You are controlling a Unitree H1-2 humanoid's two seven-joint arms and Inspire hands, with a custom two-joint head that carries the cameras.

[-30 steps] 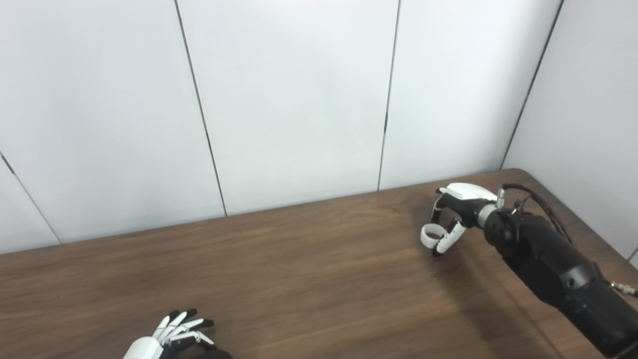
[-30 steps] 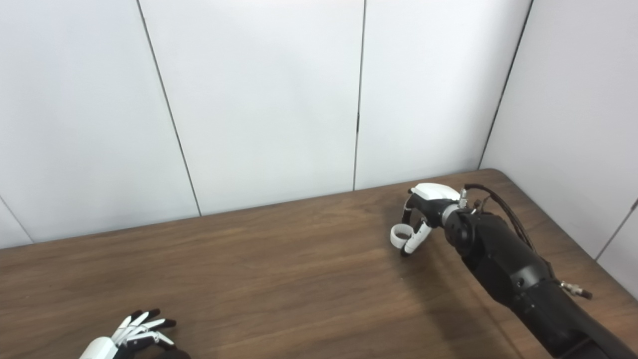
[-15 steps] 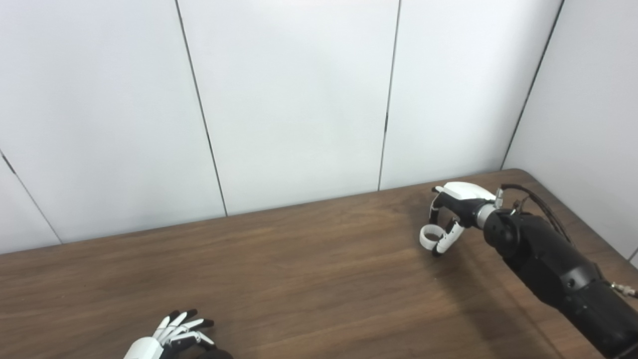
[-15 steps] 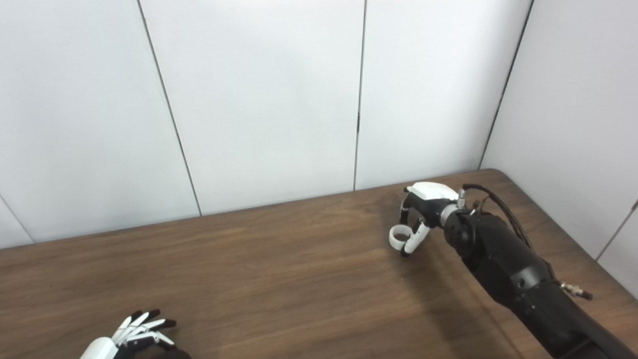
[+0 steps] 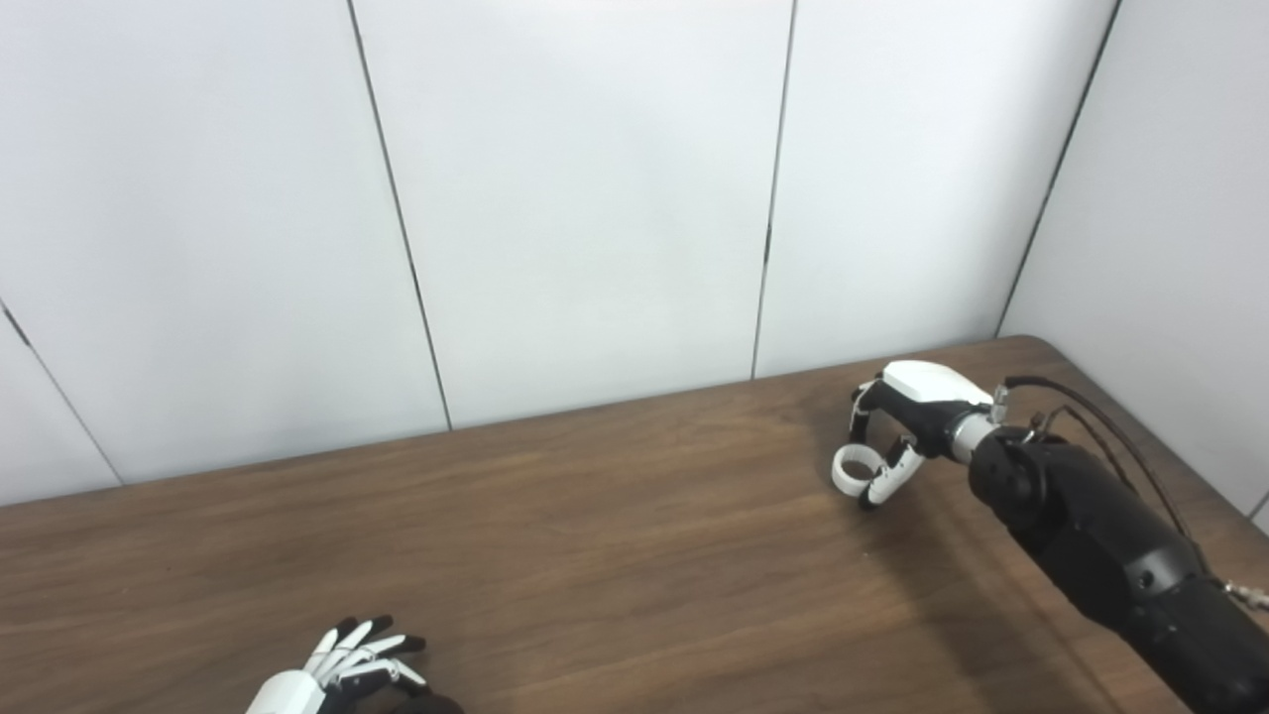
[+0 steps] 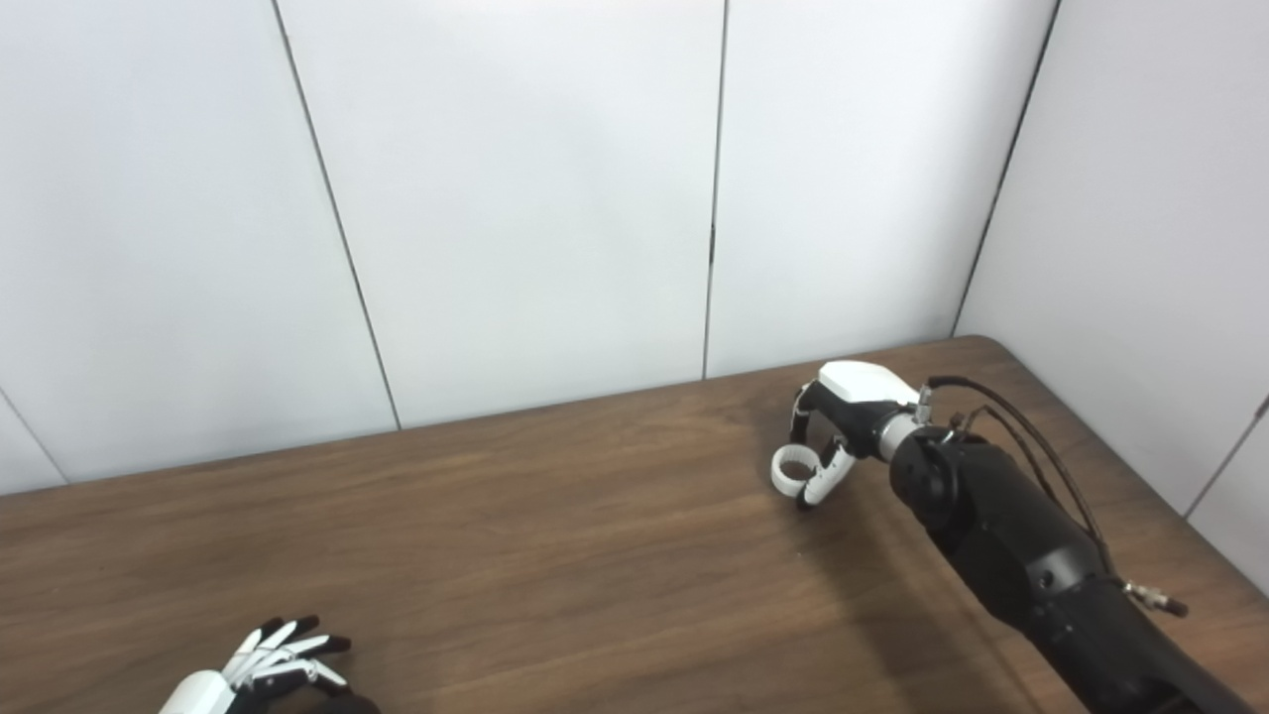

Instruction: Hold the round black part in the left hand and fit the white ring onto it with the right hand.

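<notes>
The white ring [image 5: 851,468] hangs just above the far right part of the wooden table [image 5: 615,555], pinched between thumb and fingers of my right hand [image 5: 907,416], which is shut on it. My left hand [image 5: 337,669] sits at the bottom left edge of the picture with its fingers spread apart and stretched forward. A dark rounded shape [image 5: 428,704], possibly the round black part, shows under those fingers at the very bottom edge. Most of it is cut off, and I cannot tell whether the hand touches it.
White wall panels [image 5: 595,198] close the table at the back and on the right, meeting at the rounded far right corner [image 5: 1031,342]. The black right forearm [image 5: 1100,535] with its cables lies over the table's right side.
My right hand with the ring has shifted slightly to the left and its forearm has swung a little. The left hand has not moved.
</notes>
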